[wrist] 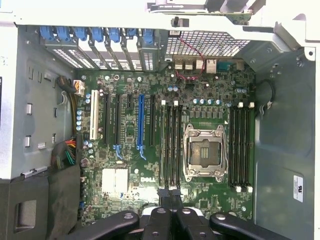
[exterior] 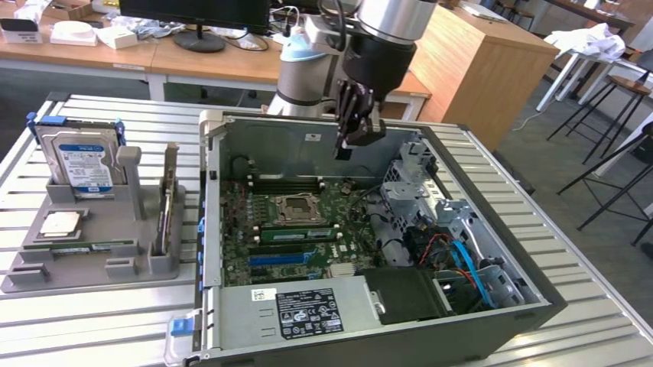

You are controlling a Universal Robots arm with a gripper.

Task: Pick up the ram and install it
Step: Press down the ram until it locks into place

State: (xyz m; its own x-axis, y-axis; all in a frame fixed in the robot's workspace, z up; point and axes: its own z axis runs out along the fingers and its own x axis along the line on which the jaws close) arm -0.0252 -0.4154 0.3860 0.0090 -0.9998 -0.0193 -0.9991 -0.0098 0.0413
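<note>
Ram (exterior: 301, 233) — long, narrow green stick with a row of dark chips along the face turned to the exterior camera. It stands on its long edge in a slot of the board (wrist: 125, 82), just beside the socket (exterior: 301, 208), on the socket's near side in the exterior view. There are pale clips at both slot ends; whether they are latched cannot be told.

Hand (exterior: 350, 145) — fingers pressed together, holding nothing. It hangs tips-down over the open case (exterior: 275, 141), well above the board and apart from the ram. The ram lies below it, toward the exterior view's left and nearer that camera. In the wrist view the fingertips (wrist: 164, 194) meet in line with the pair of dark slots next to the socket. From there the ram is seen edge-on and cannot be told from its slot.

Tray (exterior: 92, 269) on the desk (exterior: 102, 325), at the exterior view's left of the case, well apart from the hand. A hard drive (exterior: 84, 164) stands upright at its back, a square chip (exterior: 61, 223) lies flat in front of that, and a short green strip (exterior: 87, 246) lies flat in the front recess.
</note>
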